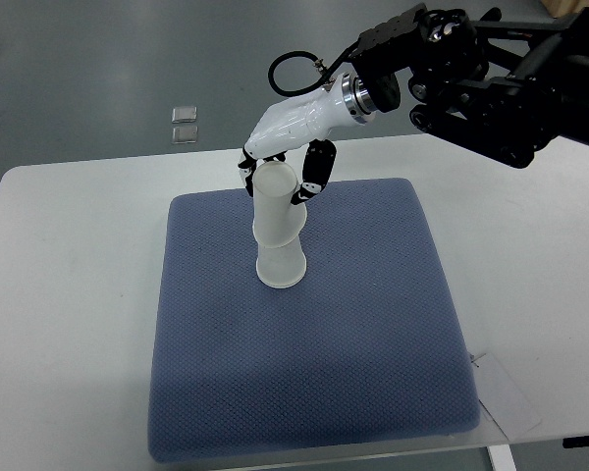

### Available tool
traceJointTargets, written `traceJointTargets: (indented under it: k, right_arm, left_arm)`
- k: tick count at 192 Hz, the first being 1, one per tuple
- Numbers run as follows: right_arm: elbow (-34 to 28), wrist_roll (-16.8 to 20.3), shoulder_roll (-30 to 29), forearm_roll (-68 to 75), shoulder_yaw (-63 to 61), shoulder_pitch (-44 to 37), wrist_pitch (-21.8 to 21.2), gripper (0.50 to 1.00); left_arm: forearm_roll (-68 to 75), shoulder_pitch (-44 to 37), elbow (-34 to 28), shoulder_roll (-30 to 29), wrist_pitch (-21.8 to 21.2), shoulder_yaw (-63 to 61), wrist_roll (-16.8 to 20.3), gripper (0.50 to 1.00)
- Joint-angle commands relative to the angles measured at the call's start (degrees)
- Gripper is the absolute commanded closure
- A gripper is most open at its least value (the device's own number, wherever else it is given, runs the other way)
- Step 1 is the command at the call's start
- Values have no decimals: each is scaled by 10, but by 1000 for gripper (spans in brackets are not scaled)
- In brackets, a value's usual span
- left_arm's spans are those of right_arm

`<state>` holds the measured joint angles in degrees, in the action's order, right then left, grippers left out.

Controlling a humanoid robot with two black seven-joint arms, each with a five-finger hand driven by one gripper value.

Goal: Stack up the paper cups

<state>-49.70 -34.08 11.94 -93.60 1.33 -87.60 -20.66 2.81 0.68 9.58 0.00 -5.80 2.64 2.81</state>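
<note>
— Where are the cups right now?

— There's a stack of paper cups [278, 231] standing upside down on the blue mat [373, 373], left of the middle and toward the far side. The wide rim sits on the mat, and the stack leans a little.

— And the hand?

— The right hand [287, 147] comes in from the far right on a black arm [491, 78]. Its fingers [318, 169] are curled around the top of the stack, gripping the uppermost cup.

— Anything else on the table?

— The mat lies on a white table [59, 294]. A paper tag [506, 397] sticks out near the mat's near right corner. Two small clear squares [185, 123] lie on the floor beyond the far left edge.
</note>
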Motion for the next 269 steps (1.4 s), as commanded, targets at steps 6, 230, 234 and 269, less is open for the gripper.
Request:
traceJointTargets:
  k: [6, 230, 234, 269]
  right_arm:
    - [1, 0, 0, 0, 5, 6, 0, 1000]
    - [-5, 0, 25, 14, -3, 31, 35, 599]
    - [-6, 0, 28, 17, -3, 30, 35, 599]
    - [8, 1, 83, 89, -27, 22, 33, 601]
  left_arm:
    - [0, 0, 0, 0, 0, 0, 0, 500]
    - [0, 0, 0, 0, 0, 0, 0, 500]
    - [0, 0, 0, 0, 0, 0, 0, 500]
    - [0, 0, 0, 0, 0, 0, 0, 500]
